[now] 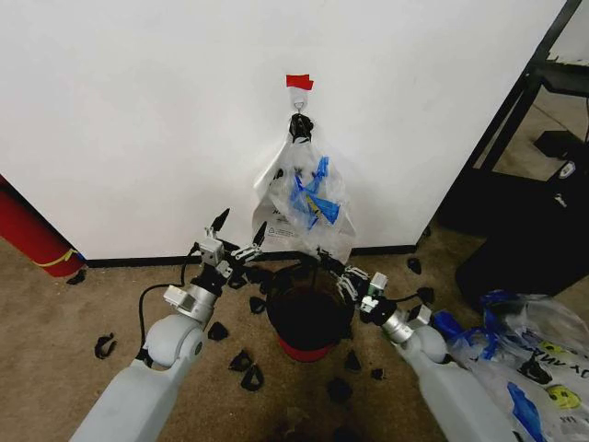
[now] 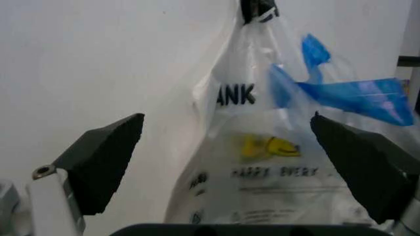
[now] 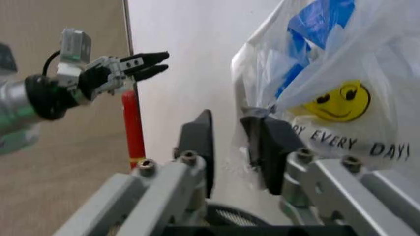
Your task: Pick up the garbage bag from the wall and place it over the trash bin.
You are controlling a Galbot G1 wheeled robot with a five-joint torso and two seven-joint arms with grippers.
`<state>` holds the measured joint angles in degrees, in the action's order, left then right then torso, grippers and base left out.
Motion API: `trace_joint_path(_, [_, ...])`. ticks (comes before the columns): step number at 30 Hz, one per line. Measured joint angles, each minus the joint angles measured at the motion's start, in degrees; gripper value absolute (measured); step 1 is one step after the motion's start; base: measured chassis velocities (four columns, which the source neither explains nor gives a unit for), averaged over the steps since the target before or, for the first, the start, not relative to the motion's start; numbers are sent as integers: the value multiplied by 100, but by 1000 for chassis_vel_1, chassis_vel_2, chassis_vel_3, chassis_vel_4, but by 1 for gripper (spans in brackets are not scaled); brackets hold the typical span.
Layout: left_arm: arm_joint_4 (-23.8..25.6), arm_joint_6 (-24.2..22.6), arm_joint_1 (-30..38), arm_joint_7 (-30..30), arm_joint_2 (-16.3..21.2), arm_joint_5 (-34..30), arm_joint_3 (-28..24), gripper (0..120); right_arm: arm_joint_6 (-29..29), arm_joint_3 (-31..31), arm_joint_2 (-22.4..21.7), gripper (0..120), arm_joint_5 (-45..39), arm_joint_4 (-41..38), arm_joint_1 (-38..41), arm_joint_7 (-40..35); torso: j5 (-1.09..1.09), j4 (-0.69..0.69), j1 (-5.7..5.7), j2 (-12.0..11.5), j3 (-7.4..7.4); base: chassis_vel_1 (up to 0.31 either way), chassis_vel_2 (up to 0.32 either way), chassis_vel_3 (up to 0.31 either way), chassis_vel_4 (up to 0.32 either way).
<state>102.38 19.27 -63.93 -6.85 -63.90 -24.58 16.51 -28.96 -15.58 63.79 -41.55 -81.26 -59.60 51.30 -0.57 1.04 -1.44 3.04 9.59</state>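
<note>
The garbage bag (image 1: 304, 198) hangs on the white wall (image 1: 138, 110) from a small hook under a red tape strip (image 1: 299, 82). It is translucent white with blue handles and a yellow smiley (image 3: 338, 101). Directly beneath it on the carpet stands the trash bin (image 1: 308, 318), black with a red base. My left gripper (image 1: 240, 227) is open beside the bag's lower left corner, and its wrist view frames the bag (image 2: 262, 147) between wide-spread fingers. My right gripper (image 1: 329, 261) is open at the bag's bottom edge over the bin's rim, one finger (image 3: 262, 142) against the plastic.
A red cylinder with a yellow band (image 1: 32, 235) leans at the far left. A black rack (image 1: 543, 120) stands to the right of the wall. More printed bags (image 1: 534, 354) are piled at the lower right. Small black clips (image 1: 244, 364) litter the carpet around the bin.
</note>
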Motion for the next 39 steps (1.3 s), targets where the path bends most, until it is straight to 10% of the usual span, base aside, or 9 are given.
trace_joint_path(16, [229, -1, -407, 9, 62, 18, 322, 100, 172, -296, -1029, 79, 585, -1027, -730, -474, 0, 1, 0, 0, 0, 0, 0, 0, 0])
trace_joint_path(22, [307, 10, -590, 18, 59, 35, 471, 100, -270, 184, -639, 99, 2230, -1108, 176, -3082, 0, -2, 0, 0, 0, 0, 0, 0, 0])
trace_joint_path(39, [419, 33, -846, 100, -103, 199, 645, 100, 1131, 1650, -913, 100, 4666, -886, 2651, -2757, -1, 0, 0, 0, 1, 0, 0, 0, 0])
